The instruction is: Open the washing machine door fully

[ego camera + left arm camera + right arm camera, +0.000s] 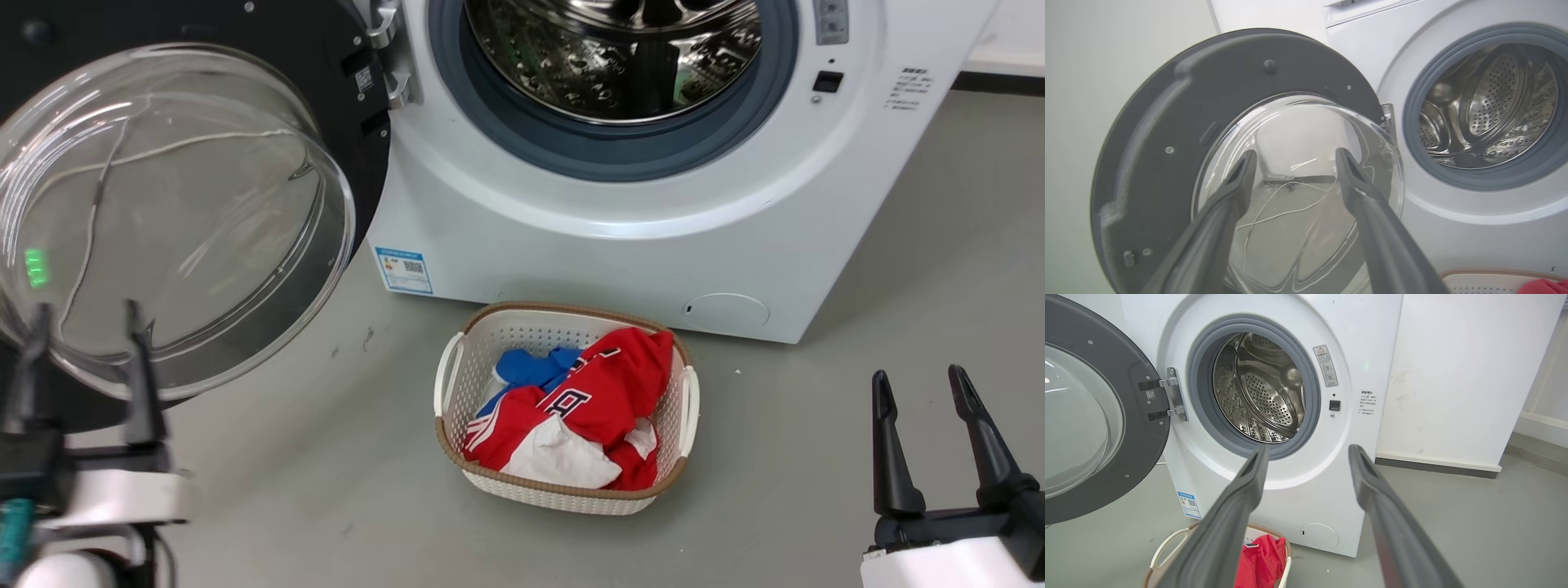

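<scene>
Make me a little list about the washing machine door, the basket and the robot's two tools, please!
washing machine door: swung wide open, to the left of the drum mouth
drum: steel, uncovered, looks empty
left tool: open, holding nothing, in front of the door
right tool: open, holding nothing, over the floor
basket: on the floor in front of the machine, holding red, blue and white clothes
</scene>
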